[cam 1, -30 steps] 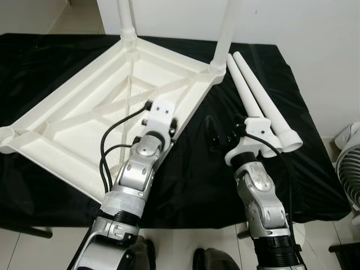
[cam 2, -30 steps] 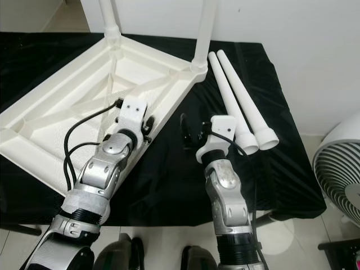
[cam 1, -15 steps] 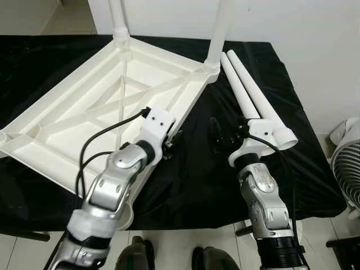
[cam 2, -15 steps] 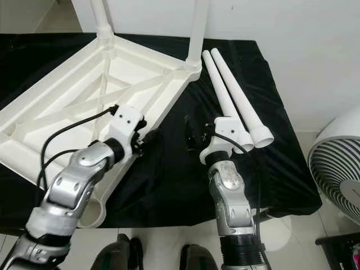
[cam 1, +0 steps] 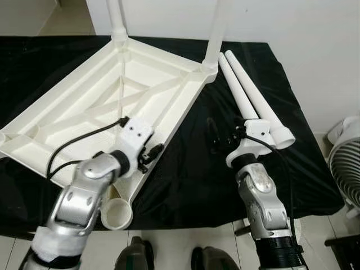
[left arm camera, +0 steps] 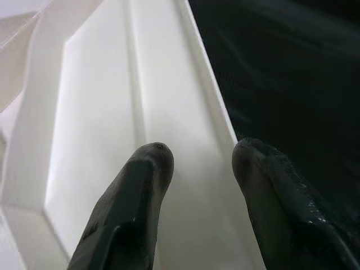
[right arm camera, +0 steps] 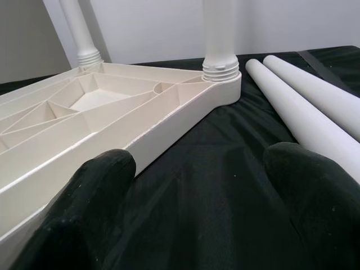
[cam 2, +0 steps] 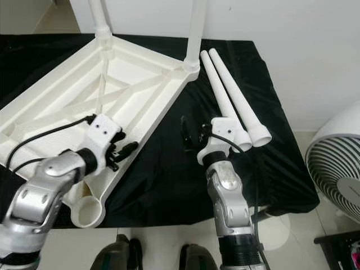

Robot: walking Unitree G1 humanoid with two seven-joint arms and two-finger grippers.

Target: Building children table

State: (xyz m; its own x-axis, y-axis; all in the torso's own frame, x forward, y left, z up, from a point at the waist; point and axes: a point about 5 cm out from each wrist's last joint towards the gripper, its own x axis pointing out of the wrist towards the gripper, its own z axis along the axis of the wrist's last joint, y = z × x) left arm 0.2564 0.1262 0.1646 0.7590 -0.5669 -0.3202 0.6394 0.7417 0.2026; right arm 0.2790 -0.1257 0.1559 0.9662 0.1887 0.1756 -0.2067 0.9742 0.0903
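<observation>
Left tool (cam 1: 151, 153) has swung out toward nine o'clock, fingers spread astride the upturned tabletop (cam 1: 84, 107) rim; right tool (cam 1: 220, 136) hovers released beside two loose legs (cam 1: 253, 101), still unfitted.

Both fitted legs (cam 1: 215, 31) run off the top edge, so their far ends stay unseen. The fan (cam 2: 339, 163) is clipped at the right border, and the tabletop's (cam 1: 73, 121) near-left corner sits at the left border.

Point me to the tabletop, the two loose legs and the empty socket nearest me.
tabletop (cam 1: 84, 112), left eye view, ribbed underside
loose legs (cam 1: 247, 101), left eye view, middle of the pair
empty socket (cam 1: 117, 215), left eye view, round rim
</observation>
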